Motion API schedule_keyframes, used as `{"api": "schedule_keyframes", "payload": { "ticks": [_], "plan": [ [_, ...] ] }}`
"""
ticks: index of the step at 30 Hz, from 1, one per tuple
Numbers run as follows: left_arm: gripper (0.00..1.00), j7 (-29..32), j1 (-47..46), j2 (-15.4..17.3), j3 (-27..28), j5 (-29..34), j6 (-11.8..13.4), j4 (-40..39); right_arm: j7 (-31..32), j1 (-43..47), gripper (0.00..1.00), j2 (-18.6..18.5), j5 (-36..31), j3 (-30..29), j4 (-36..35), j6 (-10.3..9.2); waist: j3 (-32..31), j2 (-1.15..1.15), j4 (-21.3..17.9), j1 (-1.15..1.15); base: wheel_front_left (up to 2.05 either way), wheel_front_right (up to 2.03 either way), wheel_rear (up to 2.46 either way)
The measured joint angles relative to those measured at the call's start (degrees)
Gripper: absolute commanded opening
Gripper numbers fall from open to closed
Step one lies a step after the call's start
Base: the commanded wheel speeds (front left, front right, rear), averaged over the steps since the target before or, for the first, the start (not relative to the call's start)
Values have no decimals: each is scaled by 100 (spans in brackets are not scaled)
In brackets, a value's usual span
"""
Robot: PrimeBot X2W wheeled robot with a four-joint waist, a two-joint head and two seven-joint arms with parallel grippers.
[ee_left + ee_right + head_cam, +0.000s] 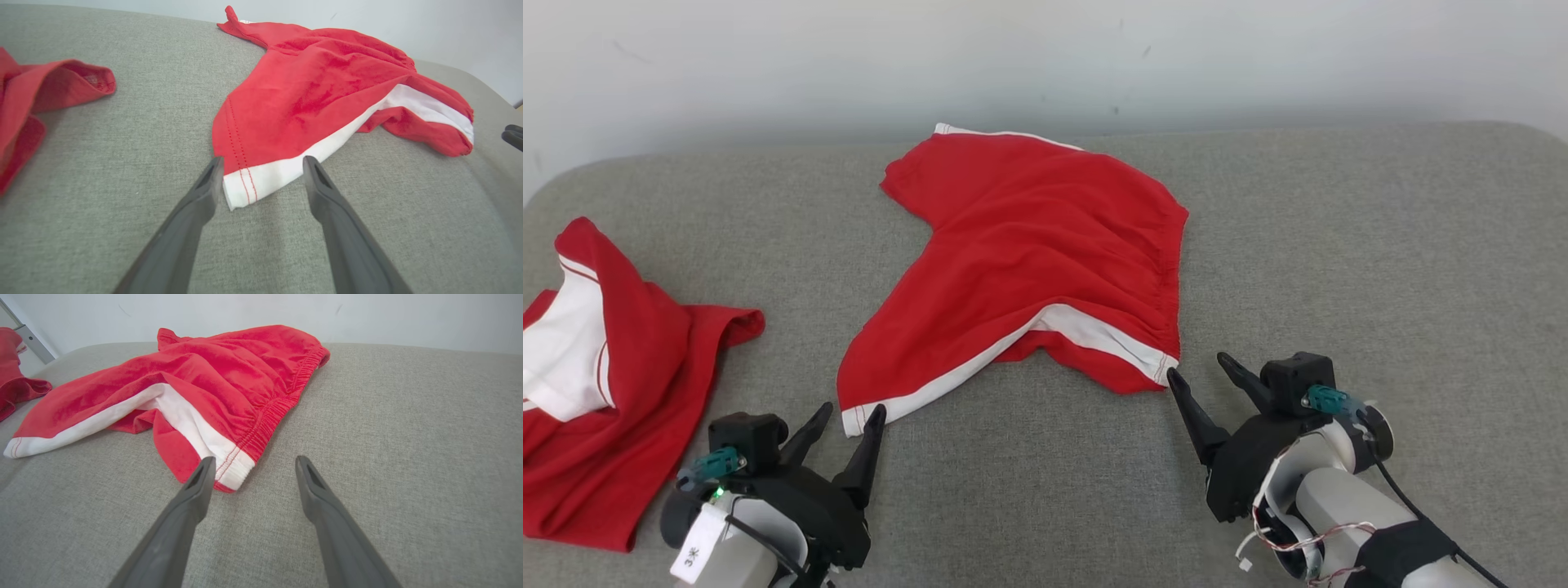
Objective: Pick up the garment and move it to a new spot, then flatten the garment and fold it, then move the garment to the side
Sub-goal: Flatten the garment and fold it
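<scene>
Seemingly light, limp red knit shorts, white-striped: I judge best holds the white hem corner for left gripper, elastic waistband end for right gripper, both gaping empty.

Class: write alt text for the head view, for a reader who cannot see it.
White-trimmed red shorts lie spread on a grey surface, with the open left gripper and open right gripper at their two near corners. A second red-and-white garment lies crumpled at the left.
</scene>
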Motion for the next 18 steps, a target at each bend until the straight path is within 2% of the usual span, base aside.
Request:
{"api": "schedule_keyframes", "payload": {
  "ticks": [13,18],
  "plan": [
    [100,58,-258,-288,2,-23,-14,511,132,-244,100,261,9,18,347,-51,193,0,116,0,0,0,0],
    [100,153,-304,-347,-31,-31,-104,728,177,-249,100,315,14,58,468,-52,219,1,112,0,0,0,0]
  ]
}}
